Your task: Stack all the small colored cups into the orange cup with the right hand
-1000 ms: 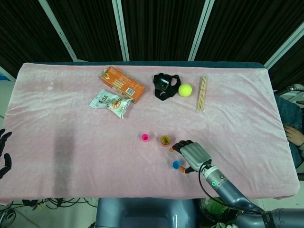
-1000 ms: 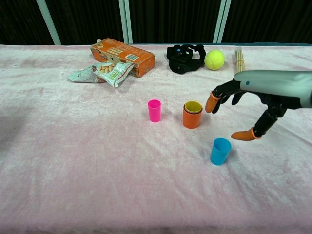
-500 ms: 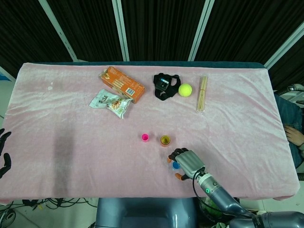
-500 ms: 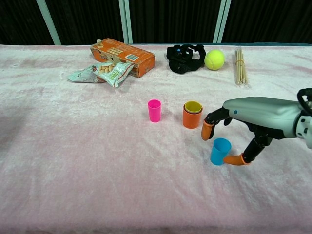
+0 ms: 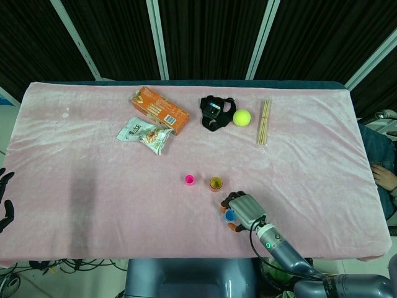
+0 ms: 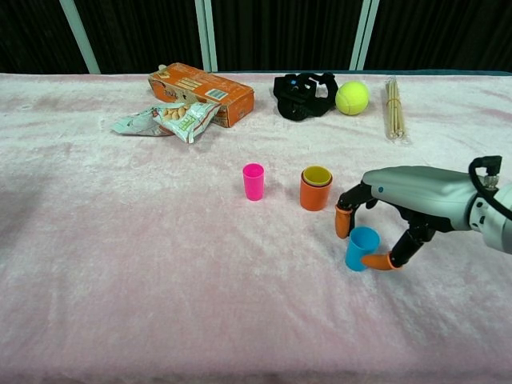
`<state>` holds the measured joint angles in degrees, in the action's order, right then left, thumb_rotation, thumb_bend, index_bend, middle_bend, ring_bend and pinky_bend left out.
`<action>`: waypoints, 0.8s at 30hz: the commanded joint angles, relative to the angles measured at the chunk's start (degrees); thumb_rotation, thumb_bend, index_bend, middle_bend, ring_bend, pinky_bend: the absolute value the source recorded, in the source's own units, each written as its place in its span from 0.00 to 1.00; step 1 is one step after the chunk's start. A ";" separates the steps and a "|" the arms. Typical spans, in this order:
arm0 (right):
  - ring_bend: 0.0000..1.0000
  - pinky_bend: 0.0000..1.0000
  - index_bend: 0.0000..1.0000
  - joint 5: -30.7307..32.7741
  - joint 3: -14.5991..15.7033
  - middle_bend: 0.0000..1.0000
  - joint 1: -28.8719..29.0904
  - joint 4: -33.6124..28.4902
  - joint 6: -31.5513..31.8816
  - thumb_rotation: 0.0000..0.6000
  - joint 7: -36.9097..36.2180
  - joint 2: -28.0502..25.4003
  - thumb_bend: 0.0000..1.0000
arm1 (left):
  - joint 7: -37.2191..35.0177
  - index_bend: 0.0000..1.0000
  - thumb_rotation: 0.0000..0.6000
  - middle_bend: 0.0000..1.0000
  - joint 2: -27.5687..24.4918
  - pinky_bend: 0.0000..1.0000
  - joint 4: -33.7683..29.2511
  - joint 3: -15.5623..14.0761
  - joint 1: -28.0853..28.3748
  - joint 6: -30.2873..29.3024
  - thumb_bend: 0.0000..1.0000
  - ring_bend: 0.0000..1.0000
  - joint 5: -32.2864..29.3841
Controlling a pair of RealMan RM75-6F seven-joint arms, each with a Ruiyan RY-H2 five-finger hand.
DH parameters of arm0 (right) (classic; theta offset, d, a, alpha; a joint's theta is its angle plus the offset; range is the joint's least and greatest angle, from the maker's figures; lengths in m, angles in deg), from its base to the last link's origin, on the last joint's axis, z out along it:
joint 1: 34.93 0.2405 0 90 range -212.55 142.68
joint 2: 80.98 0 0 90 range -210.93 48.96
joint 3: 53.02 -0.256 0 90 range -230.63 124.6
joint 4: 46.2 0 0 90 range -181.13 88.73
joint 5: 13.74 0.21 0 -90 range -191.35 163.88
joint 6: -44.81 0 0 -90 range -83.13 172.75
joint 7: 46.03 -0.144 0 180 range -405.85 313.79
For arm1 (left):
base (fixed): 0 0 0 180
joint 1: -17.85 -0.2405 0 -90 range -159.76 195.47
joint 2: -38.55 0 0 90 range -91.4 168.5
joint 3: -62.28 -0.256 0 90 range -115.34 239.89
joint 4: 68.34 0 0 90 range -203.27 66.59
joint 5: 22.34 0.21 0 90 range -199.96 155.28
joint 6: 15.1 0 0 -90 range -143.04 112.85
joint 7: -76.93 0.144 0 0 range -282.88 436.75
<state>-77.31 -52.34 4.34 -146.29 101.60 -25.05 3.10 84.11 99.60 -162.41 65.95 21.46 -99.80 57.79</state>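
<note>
The orange cup (image 6: 315, 196) stands mid-table with a yellow cup (image 6: 317, 175) nested inside it; the head view shows the orange cup (image 5: 216, 183) too. A pink cup (image 6: 254, 182) stands upright to its left. The blue cup (image 6: 360, 250) stands on the cloth nearer the front. My right hand (image 6: 408, 196) arches over it from the right, with the thumb against its right side and a finger at its left rim, pinching it. In the head view the blue cup shows between the right hand's thumb and finger. My left hand (image 5: 5, 198) hangs at the far left edge, fingers apart, holding nothing.
At the back lie an orange box (image 6: 200, 92), a snack bag (image 6: 164, 118), a black strapped device (image 6: 302, 86), a tennis ball (image 6: 352, 97) and a bundle of sticks (image 6: 394, 108). Pink cloth (image 6: 160, 264) covers the table.
My right hand has come down and left from beside the orange cup to the blue cup, and its thumb and finger have closed on it. The cups have not moved.
</note>
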 commanded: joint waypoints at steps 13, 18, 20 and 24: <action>0.27 0.21 0.54 0.28 -1.76 0.48 -0.82 2.35 -0.05 1.00 -0.38 1.63 0.33 | 0.15 0.11 1.00 0.04 0.01 0.00 -0.07 0.07 -0.01 0.03 0.71 0.00 -0.22; 0.28 0.21 0.54 0.86 -2.70 0.48 -0.47 1.05 -0.50 1.00 0.26 0.28 0.33 | 0.27 0.11 1.00 0.04 0.03 0.00 -0.13 0.03 0.00 0.03 0.71 0.00 -0.15; 0.28 0.21 0.54 1.05 -3.29 0.48 -0.11 0.14 -0.81 1.00 0.48 -0.81 0.33 | 0.28 0.11 1.00 0.04 0.04 0.00 -0.14 0.03 -0.03 -0.02 0.71 0.00 -0.15; 0.28 0.21 0.54 2.47 -5.21 0.48 1.35 -2.57 -2.28 1.00 1.20 -4.31 0.33 | 0.33 0.11 1.00 0.04 0.03 0.00 -0.21 0.00 -0.03 -0.04 0.71 0.00 -0.09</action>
<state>-75.61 -56.71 5.01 -147.78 100.07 -24.23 0.00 84.45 99.63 -162.62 65.95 21.43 -99.84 57.70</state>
